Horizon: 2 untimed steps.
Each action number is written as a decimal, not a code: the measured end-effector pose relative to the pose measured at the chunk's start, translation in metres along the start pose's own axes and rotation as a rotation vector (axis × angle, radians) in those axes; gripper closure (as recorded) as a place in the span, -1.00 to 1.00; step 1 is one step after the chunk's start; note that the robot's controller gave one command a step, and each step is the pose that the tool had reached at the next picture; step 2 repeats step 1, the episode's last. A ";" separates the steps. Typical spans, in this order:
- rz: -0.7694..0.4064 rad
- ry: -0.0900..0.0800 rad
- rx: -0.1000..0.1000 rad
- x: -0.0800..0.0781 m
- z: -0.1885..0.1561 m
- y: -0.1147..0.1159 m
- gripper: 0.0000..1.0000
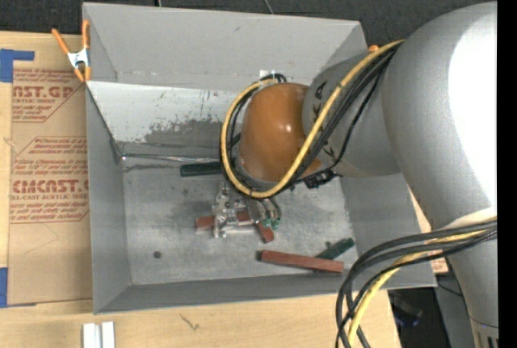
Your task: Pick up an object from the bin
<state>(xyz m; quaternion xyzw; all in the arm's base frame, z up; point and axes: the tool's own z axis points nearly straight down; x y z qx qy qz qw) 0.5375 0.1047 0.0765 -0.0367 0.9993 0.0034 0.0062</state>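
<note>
My gripper [231, 219] is low over the middle of the bin floor, just under the arm's orange cover. A short brown piece [204, 222] pokes out at its left side and a reddish-brown piece [266, 234] at its right; whether these are one thing, or held, I cannot tell. A dark green pen-like stick [200, 169] lies on the floor just up and left of the gripper.
A long reddish-brown flat stick [300, 261] lies along the near wall, with a small dark green piece [340, 245] beside its right end. The arm and its cables cover the bin's right half. Bare floor lies to the left.
</note>
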 end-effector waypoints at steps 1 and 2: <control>-0.042 0.008 0.006 0.042 -0.190 0.002 1.00; -0.042 0.008 0.006 0.042 -0.190 0.002 1.00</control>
